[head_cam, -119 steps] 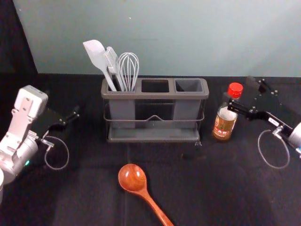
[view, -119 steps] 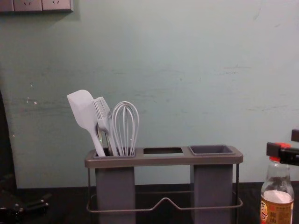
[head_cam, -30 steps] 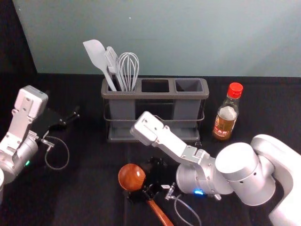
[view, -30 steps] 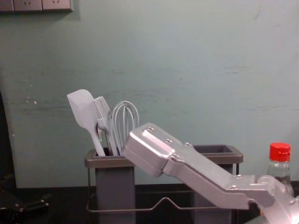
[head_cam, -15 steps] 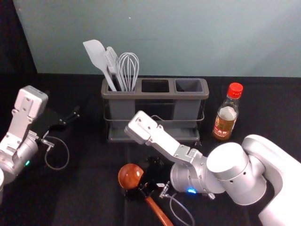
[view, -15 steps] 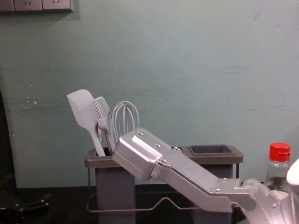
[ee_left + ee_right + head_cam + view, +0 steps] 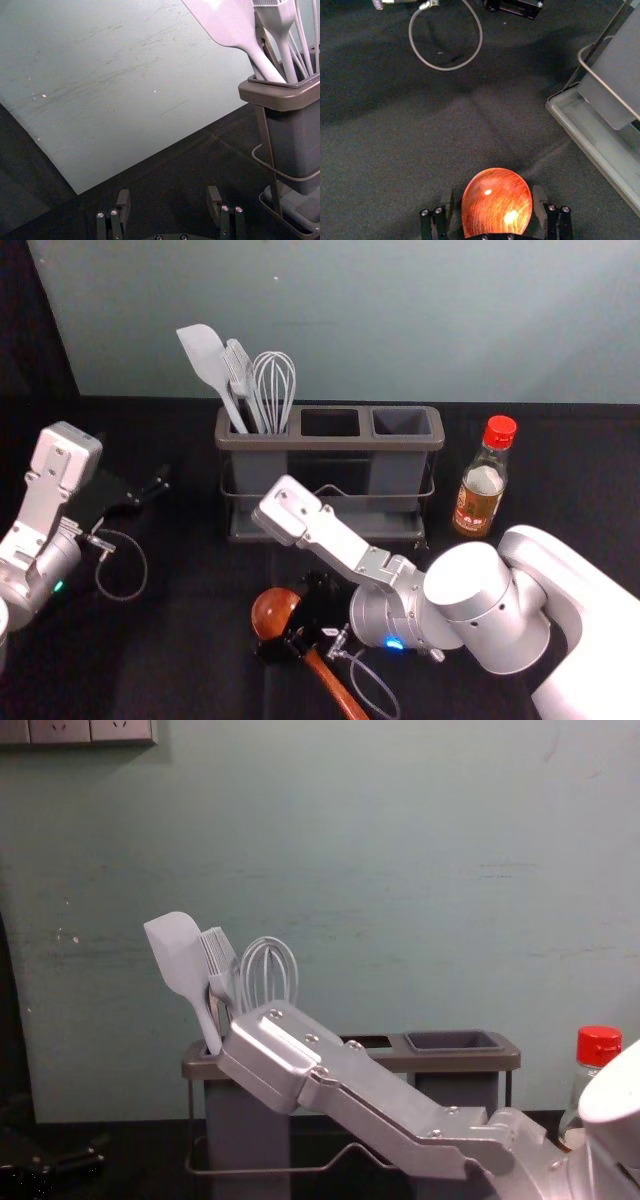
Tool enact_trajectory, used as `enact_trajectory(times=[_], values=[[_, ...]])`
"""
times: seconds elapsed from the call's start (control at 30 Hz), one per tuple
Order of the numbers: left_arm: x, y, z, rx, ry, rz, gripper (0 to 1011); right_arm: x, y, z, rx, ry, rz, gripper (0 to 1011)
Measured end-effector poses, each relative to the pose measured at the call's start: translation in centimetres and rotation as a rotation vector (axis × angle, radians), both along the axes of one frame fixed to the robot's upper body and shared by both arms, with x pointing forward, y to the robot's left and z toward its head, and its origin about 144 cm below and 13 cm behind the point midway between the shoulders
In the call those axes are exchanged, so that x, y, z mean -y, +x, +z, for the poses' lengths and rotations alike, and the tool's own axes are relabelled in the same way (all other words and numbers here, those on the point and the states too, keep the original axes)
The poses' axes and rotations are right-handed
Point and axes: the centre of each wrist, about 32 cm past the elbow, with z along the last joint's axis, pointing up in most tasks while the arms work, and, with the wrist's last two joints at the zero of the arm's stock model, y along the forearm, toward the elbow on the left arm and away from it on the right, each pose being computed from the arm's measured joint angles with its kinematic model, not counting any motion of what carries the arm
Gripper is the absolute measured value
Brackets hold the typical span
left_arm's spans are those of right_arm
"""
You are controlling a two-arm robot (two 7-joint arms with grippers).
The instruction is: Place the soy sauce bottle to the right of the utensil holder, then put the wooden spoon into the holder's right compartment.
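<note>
Soy sauce bottle: the bottle (image 7: 478,502) stands upright just to the right of the utensil holder (image 7: 327,444), so we judge that half done.
Wooden spoon: the spoon (image 7: 335,687) lies on the dark cloth (image 7: 190,660) in front of the holder, its bowl (image 7: 268,613) nearer the holder and its handle (image 7: 350,705) running toward us.
Right gripper: our gripper (image 7: 493,196) is down at the spoon, fingers spread on either side of the bowl; we cannot tell whether either one touches it.
Left gripper: parked off to the left of the holder, this one (image 7: 169,192) has its fingers apart with nothing between them.
Step in hand: we would call it lining up the grasp.
Grip: the rounded bowl could slip or roll between our fingers, so we should settle over the narrow neck, keep both sides even, then close gently but firmly.
Lift: let's rise straight up and check that the spoon doesn't swivel before we travel.
Insertion: we'll want the handle tipped downward, centred over the right compartment (image 7: 402,422) – handle end first, well clear of the rim and the bottle – and release only once it's well inside.
</note>
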Motion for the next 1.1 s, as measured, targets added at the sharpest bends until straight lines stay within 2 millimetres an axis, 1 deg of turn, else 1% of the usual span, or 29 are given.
enact_trajectory(times=[1.1], values=[[0.0, 0.0, 0.0, 0.0, 0.0, 0.0, 1005, -0.24, 0.24, -0.57, 0.002, -0.012, -0.01, 1004]])
